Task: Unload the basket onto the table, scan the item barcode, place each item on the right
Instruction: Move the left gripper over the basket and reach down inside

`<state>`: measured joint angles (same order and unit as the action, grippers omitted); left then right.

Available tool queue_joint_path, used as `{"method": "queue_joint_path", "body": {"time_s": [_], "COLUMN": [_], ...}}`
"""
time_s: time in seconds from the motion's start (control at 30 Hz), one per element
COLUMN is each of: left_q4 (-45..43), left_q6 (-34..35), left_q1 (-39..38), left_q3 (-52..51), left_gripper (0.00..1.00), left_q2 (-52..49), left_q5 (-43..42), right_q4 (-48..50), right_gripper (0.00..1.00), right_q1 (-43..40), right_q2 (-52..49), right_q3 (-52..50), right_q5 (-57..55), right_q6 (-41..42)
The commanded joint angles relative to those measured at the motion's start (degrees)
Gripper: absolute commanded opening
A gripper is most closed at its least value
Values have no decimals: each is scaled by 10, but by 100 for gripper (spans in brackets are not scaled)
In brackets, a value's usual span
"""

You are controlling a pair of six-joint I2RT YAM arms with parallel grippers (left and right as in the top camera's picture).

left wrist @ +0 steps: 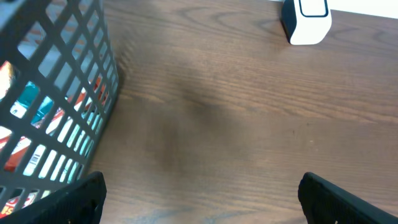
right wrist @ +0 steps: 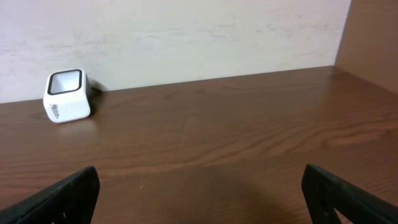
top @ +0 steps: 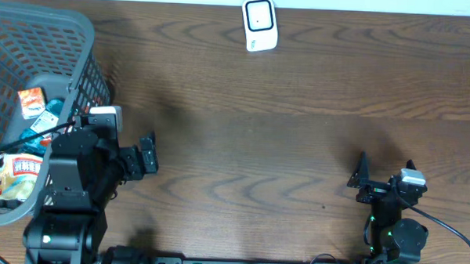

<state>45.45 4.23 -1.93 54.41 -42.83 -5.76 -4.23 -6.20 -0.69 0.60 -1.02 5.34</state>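
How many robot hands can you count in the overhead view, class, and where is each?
2. The left hand is open beside the grey basket on the left; the right hand is open at the front right. None appears hidden.

A dark brown bench (top: 298, 134) with a wavy wood grain is seen stretching ahead of the right fingers (right wrist: 62, 199) and the left fingers (left wrist: 348, 202). At its far edge, well beyond the right fingers, it is met by a pale, faintly mottled wall (right wrist: 186, 37). Ahead and to the right of the right fingers, a plain brown panel (right wrist: 373, 31) is joined upright to that wall in a corner. The wood is lit softly and evenly, and blurred patches of shadow (left wrist: 180, 124) are cast just ahead of the left fingers.
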Motion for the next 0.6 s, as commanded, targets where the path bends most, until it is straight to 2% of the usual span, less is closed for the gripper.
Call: {"method": "queue_joint_path", "body": {"time_s": [0.0, 0.57], "left_q4": [13, 26], "left_q6": [6, 8], "left_q1": [3, 3], "left_q3": [30, 49], "left_gripper": [99, 99], "left_q2": [-22, -49], "left_q5": [-5, -5], "right_q4": [0, 0], "right_gripper": [99, 99], "right_q1": [-5, -5], "right_q2": [3, 3], "right_q3": [-3, -3], "right_q5": [3, 3], "right_q6": [-9, -9]}}
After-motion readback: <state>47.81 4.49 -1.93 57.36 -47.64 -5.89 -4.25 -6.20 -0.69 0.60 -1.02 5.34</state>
